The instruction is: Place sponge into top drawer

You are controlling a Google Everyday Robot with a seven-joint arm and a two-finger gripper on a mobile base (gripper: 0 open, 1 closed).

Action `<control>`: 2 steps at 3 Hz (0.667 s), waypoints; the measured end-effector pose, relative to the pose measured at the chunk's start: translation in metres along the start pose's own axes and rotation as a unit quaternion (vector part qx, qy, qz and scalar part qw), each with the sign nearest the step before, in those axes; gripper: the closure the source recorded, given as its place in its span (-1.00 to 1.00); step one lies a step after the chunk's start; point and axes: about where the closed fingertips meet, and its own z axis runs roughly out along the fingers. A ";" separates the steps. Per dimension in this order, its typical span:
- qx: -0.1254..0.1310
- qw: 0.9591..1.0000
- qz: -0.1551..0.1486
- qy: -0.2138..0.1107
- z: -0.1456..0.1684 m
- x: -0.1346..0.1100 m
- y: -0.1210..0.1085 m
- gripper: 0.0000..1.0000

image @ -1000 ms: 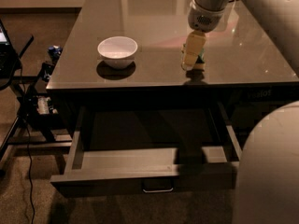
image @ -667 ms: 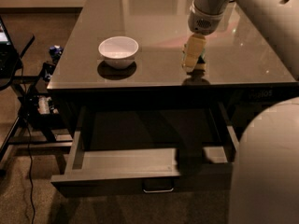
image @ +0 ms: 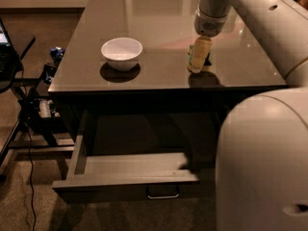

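Note:
My gripper [image: 199, 61] hangs from the arm at the upper right and is just above the grey tabletop [image: 159, 18], near its front right. The sponge [image: 208, 66] shows only as a dark and yellowish bit right at the gripper's tip, mostly hidden by it. I cannot tell if it is held. The top drawer [image: 130, 166] is pulled open below the table's front edge. It is a wide shallow grey tray with a flat front and a small silver loop handle [image: 162, 192]. What I can see of its inside is bare.
A white bowl [image: 121, 52] stands on the tabletop to the left of the gripper. My own pale body [image: 262, 162] fills the lower right and covers the drawer's right end. A dark stand with cables [image: 29, 109] is on the floor at the left.
The gripper has moved a little sideways and down above the tabletop. My body at the right takes up slightly more of the view. The drawer and the bowl have not moved.

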 end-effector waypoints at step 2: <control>0.004 1.000 -0.015 0.018 0.014 0.007 -0.020 -1.00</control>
